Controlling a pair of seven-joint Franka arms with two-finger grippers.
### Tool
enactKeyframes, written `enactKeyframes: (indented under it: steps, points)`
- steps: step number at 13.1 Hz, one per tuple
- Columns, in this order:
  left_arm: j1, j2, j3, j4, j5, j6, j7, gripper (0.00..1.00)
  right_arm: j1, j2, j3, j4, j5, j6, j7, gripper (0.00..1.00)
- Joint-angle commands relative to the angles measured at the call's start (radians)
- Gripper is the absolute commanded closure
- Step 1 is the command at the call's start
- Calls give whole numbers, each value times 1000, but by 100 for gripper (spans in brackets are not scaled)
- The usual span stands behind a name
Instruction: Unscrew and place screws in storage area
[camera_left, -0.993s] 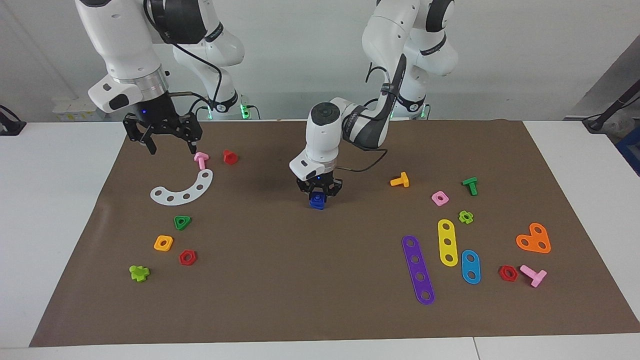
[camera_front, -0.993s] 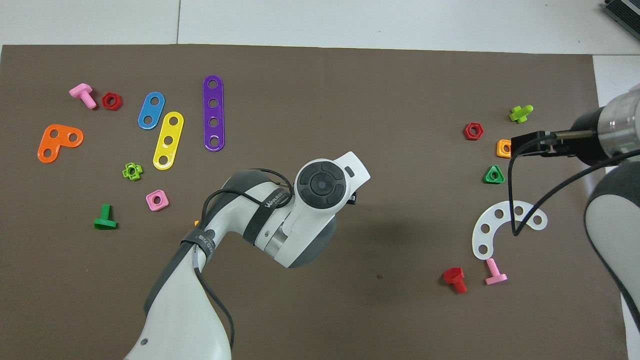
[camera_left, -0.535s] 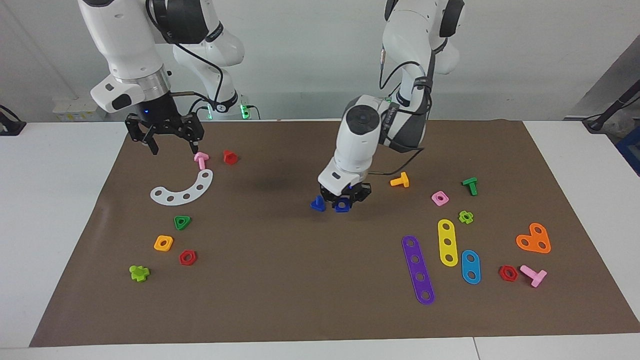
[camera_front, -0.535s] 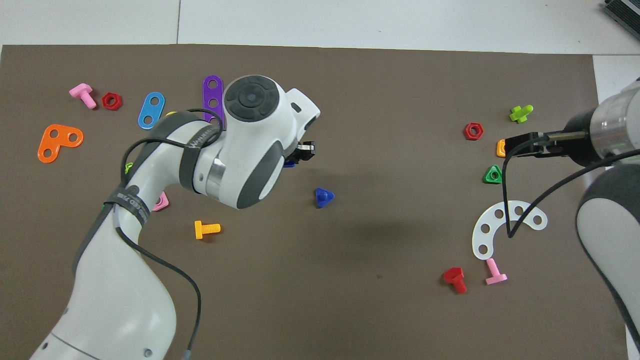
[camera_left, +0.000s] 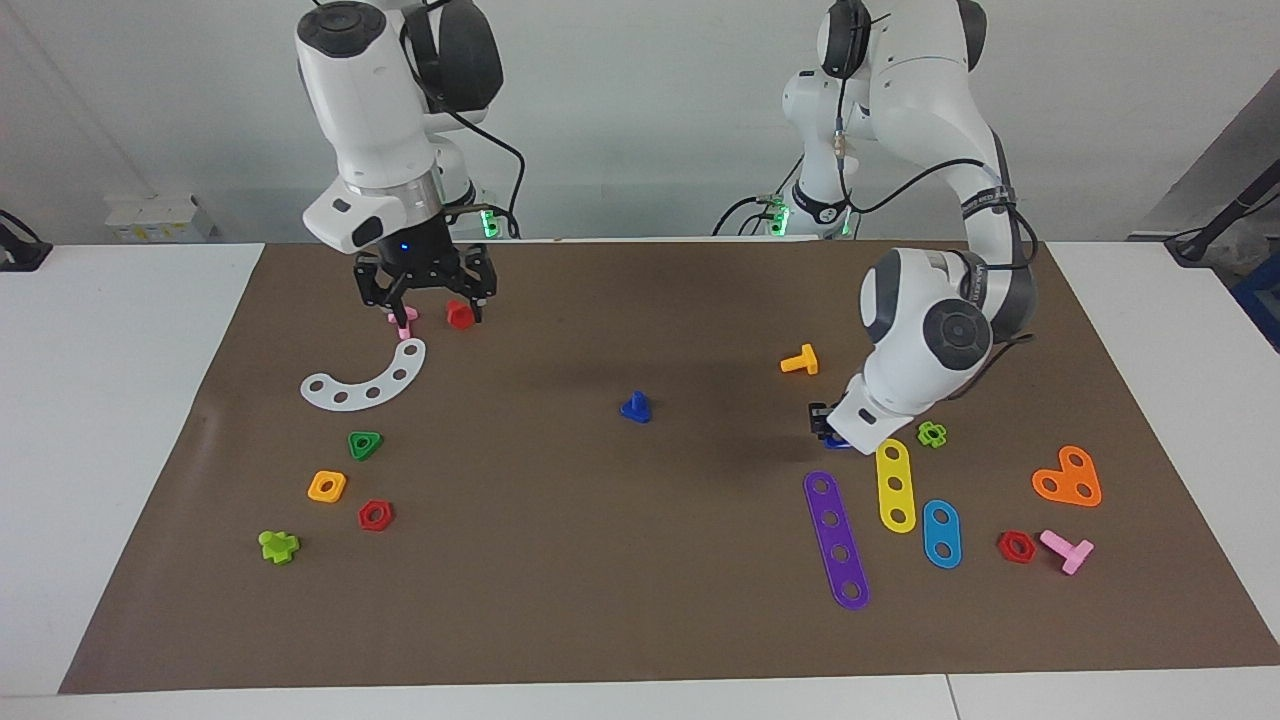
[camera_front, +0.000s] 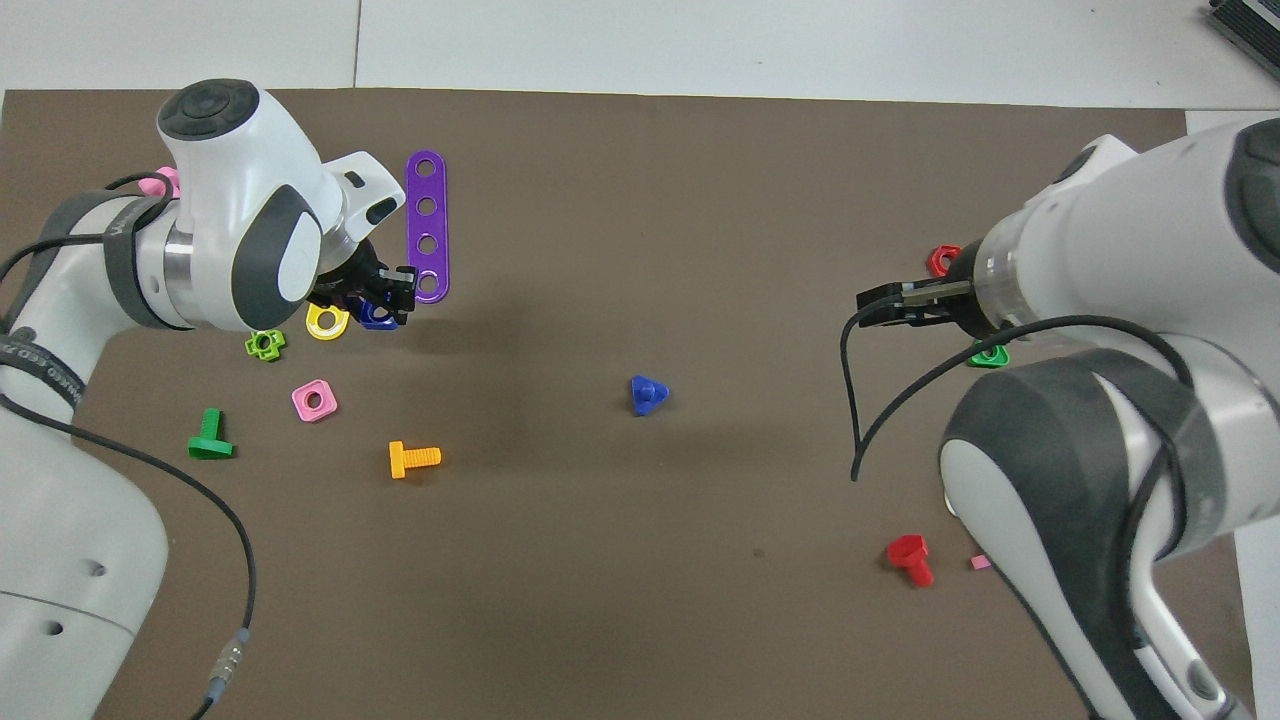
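Note:
The dark-blue bolt (camera_left: 635, 408) stands alone on its head at the middle of the brown mat, shank up; it also shows in the overhead view (camera_front: 648, 394). My left gripper (camera_left: 829, 428) is low over the mat beside the purple strip (camera_left: 836, 539), shut on a blue square nut (camera_front: 378, 316). My right gripper (camera_left: 430, 308) is open and empty, high over the mat. The storage area holds the white curved strip (camera_left: 365, 382), green triangular nut (camera_left: 365, 444), orange square nut (camera_left: 327, 486) and red hexagonal nut (camera_left: 375, 514).
Yellow (camera_left: 895, 484) and blue (camera_left: 941, 533) strips, an orange heart plate (camera_left: 1068, 476), orange bolt (camera_left: 800, 360), light-green nut (camera_left: 932, 433), red nut (camera_left: 1016, 546) and pink bolt (camera_left: 1068, 549) lie at the left arm's end. A light-green cross piece (camera_left: 278, 545) lies near the storage area.
My left gripper carried the blue nut off the bolt and away from the centre toward the strips, leaving the bolt on the mat. My right gripper moved toward the middle of the mat.

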Motion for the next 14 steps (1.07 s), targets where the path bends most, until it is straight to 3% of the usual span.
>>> enactKeyframes:
  steps: [1, 2, 3, 4, 5, 8, 10, 12, 14]
  points:
    - [23, -71, 1, -175, 10, 132, 46, 76, 66, 70, 0, -10, -3, 90, 92, 5]
    - [23, -82, 1, -219, 10, 178, 44, 61, 101, 103, 0, -10, -20, 119, 140, 5]
    - [23, -87, 1, -228, 10, 186, 44, 39, 135, 134, 0, -10, -51, 163, 187, 5]
    - [24, -87, 1, -228, 10, 185, 44, 9, 149, 162, 1, -10, -60, 198, 233, 5]
    - [24, -87, 1, -228, 10, 183, 40, 0, 161, 186, 1, -10, -62, 225, 257, 5]
    - [34, -85, 2, -218, 10, 171, 41, 0, 230, 271, 0, -10, -86, 311, 333, 6]
    - [64, -73, 2, -143, 10, 136, 43, 0, 253, 295, 0, -32, -89, 351, 349, 9]
    - [131, -70, 2, -61, 15, 88, 46, 0, 284, 335, 0, -53, -89, 416, 392, 9]
    - [225, -102, 1, -58, 20, 78, 49, 0, 299, 341, 0, -89, -91, 449, 402, 10]
